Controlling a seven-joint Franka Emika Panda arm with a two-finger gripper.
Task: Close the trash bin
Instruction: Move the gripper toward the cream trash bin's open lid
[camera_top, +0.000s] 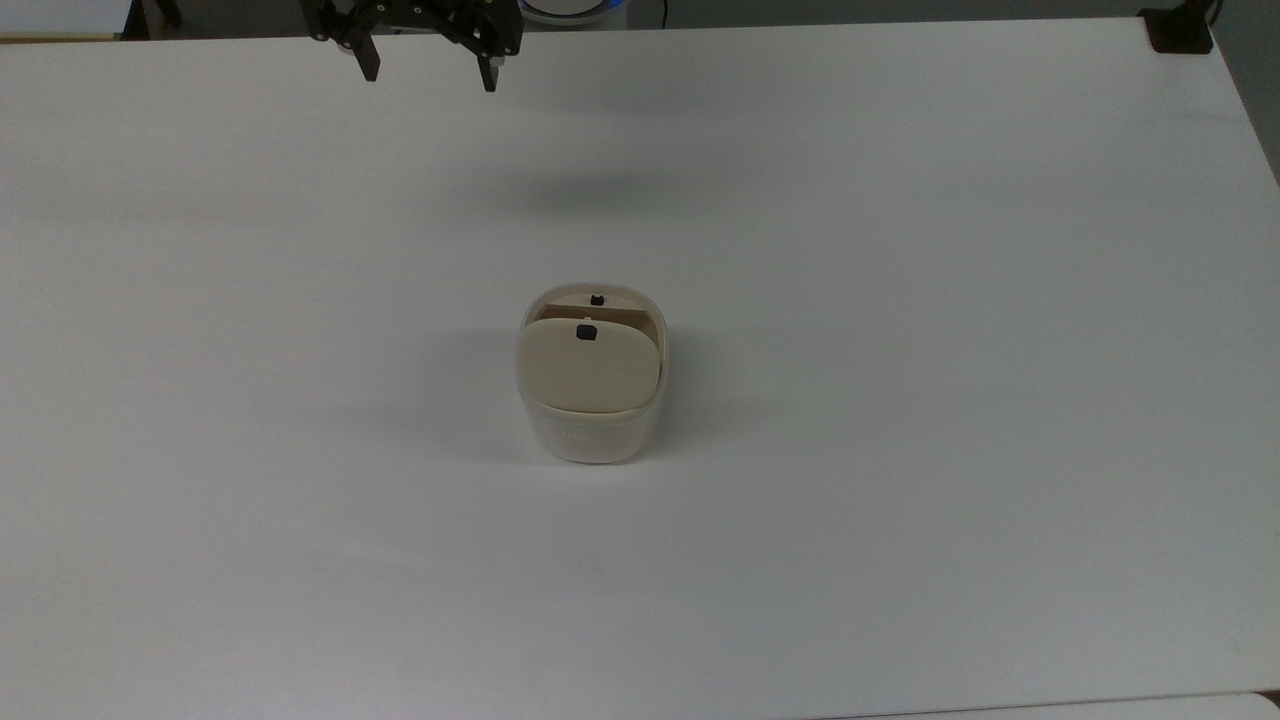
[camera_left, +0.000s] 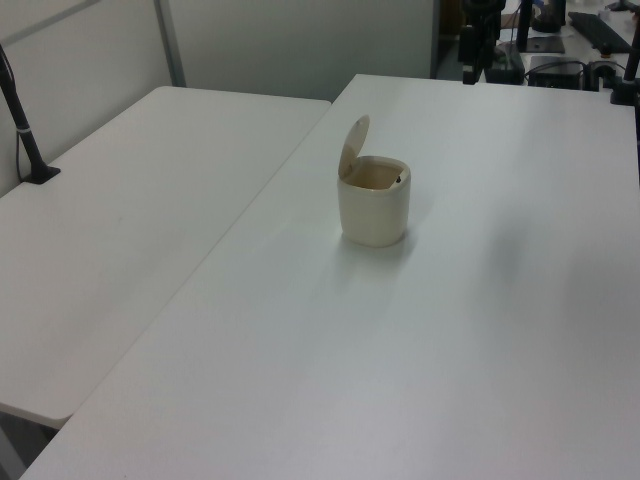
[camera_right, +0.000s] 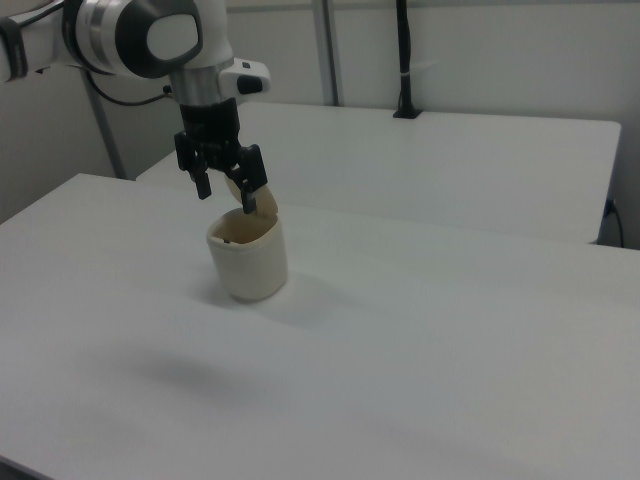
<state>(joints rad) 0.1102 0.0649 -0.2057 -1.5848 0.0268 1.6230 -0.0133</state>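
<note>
White table (camera_top: 900, 300), cream trash bin (camera_top: 592, 425) with beige lid (camera_top: 588, 365) raised, gripper (camera_top: 428, 78) fingers apart.

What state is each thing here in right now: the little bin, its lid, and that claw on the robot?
trash bin: upright on the table, open.
lid: raised on its hinge, not shut.
gripper: open, holding nothing, in the air, apart from the bin.

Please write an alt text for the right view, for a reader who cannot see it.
A cream trash bin stands on a white table with its lid raised. The robot arm's black claw, open, appears just above the bin.
</note>
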